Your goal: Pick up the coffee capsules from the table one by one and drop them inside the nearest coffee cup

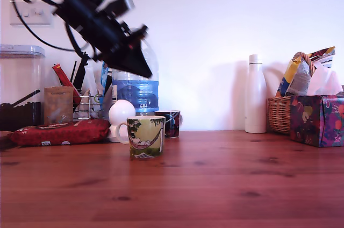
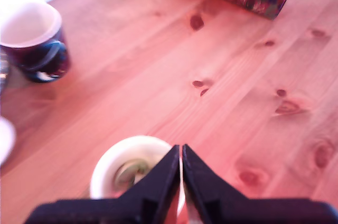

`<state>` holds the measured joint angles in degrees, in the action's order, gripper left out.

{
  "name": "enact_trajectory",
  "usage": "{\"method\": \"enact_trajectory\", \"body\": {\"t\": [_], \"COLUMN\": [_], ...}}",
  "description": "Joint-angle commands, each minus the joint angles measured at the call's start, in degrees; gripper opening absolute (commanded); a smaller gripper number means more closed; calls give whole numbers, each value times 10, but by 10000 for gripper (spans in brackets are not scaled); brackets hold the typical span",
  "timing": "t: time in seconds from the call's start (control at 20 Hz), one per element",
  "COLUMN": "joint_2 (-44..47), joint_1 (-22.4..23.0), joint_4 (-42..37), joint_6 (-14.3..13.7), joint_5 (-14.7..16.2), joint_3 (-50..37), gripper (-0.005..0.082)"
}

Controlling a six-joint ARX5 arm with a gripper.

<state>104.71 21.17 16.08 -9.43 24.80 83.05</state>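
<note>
The cream and yellow-green coffee cup with the hammock cartoon stands upright on the reddish-brown plank table. Well above it, slightly toward the exterior view's left, my gripper hangs tilted downward. In the wrist view the gripper is shut, its dark fingers pressed together with nothing showing between them. The cup's white rim lies just beneath them. Inside the cup lies a pale grey-green rounded shape that looks like a coffee capsule. No capsule shows on the table.
A dark patterned mug stands just behind the cup, with a white egg-shaped object and a water bottle beside it. A red packet and jars are at the exterior view's left. A white bottle, wicker basket and floral box are at its right.
</note>
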Motion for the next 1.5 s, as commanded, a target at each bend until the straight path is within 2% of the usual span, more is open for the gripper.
{"method": "enact_trajectory", "body": {"t": [0.0,0.15,0.4,0.7,0.95,1.2,1.35,1.45], "joint_2": [-28,-87,-198,-301,-404,-547,-639,-692], "joint_1": [-13,-38,-78,-151,-183,-187,-186,-186], "joint_4": [-15,-56,-130,-205,-250,-242,-194,-154], "joint_6": [-4,22,57,109,144,170,174,174], "joint_5": [2,0,-26,-29,-44,-71,-91,-94], "joint_3": [-47,-127,-272,-430,-560,-657,-680,-680], "gripper": [-19,-19,-19,-19,-19,-19,-19,-19]}}
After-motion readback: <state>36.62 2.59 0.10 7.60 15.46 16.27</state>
